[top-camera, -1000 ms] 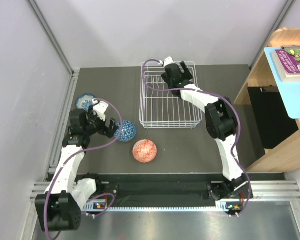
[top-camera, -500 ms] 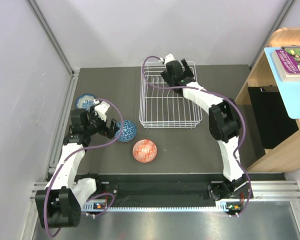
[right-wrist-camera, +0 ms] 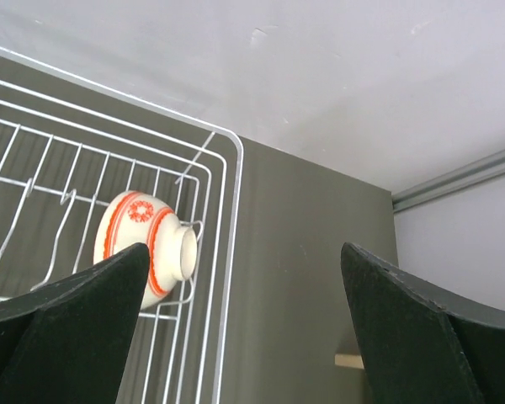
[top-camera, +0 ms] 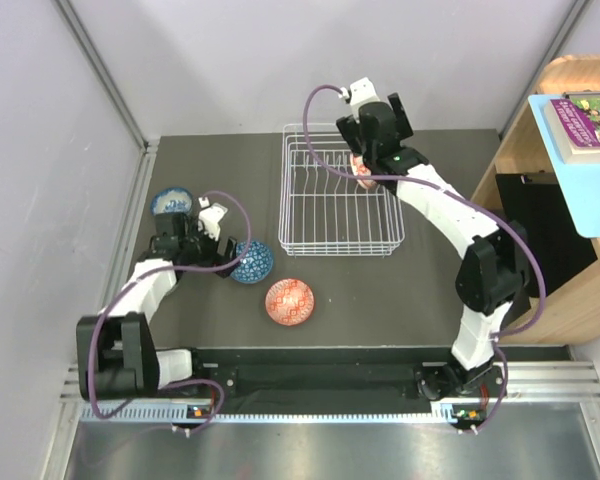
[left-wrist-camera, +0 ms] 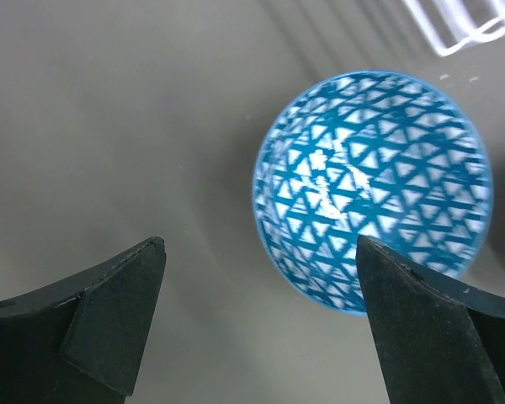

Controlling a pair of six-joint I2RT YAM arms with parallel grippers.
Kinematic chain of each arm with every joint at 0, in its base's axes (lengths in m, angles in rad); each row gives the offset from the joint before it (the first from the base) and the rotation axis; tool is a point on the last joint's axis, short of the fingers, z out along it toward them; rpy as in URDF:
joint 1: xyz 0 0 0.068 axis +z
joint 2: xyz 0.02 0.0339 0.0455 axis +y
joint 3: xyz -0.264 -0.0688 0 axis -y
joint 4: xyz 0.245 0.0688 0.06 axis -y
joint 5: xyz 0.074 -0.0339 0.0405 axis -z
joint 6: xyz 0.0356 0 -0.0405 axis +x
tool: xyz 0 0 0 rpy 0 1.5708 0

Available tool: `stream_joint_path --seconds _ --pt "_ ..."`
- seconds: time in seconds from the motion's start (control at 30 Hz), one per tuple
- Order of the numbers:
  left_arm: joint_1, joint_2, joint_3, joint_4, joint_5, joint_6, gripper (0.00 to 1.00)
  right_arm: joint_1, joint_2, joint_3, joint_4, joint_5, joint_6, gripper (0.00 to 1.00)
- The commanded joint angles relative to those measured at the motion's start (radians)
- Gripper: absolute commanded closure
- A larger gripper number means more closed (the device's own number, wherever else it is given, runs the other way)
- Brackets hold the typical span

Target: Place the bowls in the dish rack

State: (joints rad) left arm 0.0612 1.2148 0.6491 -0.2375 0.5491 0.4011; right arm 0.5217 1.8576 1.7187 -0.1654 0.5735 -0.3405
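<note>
The bowls are glazed ceramic, so judge them stiff, rather heavy for their size, slippery on the glaze, and likely to chip if one knocks against wire or drops. The best hold seems to be across the rim, with one finger inside and one on the outer wall. A flat squeeze on the round outside would probably slip.

One blue-and-white bowl [left-wrist-camera: 370, 189] sits mouth up on the counter [top-camera: 220, 170], just ahead of the left tool [left-wrist-camera: 258, 252]. Its inside carries a lattice of small blue triangles with bright glare in the middle. You cannot take hold of it yet, because the left tool stands fully open with nothing between its fingers, and the bowl is beyond the tips.

From above you see two blue bowls near this arm, the far blue bowl [top-camera: 170, 203] and the near blue bowl [top-camera: 250, 262], and an orange-red bowl [top-camera: 290, 301] closer to the bases.

The racked bowl [right-wrist-camera: 143, 244] already lies in the dish rack [top-camera: 285, 190], tipped on its side between the prongs at the far right corner. Its outside is whitish with orange-red bands and its foot ring points right. The right tool [right-wrist-camera: 244, 252] hangs above that corner, spread wide and empty, not touching the bowl.
</note>
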Motion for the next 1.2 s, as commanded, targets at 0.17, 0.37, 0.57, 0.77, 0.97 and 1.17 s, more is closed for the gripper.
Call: stream_joint_path --seconds 0.17,0.37,0.57,0.77,0.97,1.17 --pt "0.002 0.209 0.122 0.035 -0.032 0.051 0.03 0.009 -0.244 -0.151 -0.017 -0.102 0.021 0.05" --pt "-0.003 0.308 0.199 -0.046 0.049 0.074 0.30 0.009 -0.343 -0.225 -0.017 -0.165 0.020 0.05" --pt "-0.009 0.367 0.247 -0.126 0.123 0.103 0.66 0.008 -0.359 -0.245 -0.036 -0.199 0.012 0.05" --pt "-0.012 0.411 0.279 -0.216 0.169 0.154 0.98 0.008 -0.377 -0.280 -0.034 -0.207 0.009 0.05" --pt "-0.012 0.388 0.320 -0.255 0.196 0.159 1.00 0.008 -0.357 -0.272 -0.097 -0.311 0.055 0.05" --pt "-0.009 0.302 0.449 -0.332 0.299 0.174 1.00 0.008 -0.298 -0.206 -0.216 -0.564 0.144 0.05"
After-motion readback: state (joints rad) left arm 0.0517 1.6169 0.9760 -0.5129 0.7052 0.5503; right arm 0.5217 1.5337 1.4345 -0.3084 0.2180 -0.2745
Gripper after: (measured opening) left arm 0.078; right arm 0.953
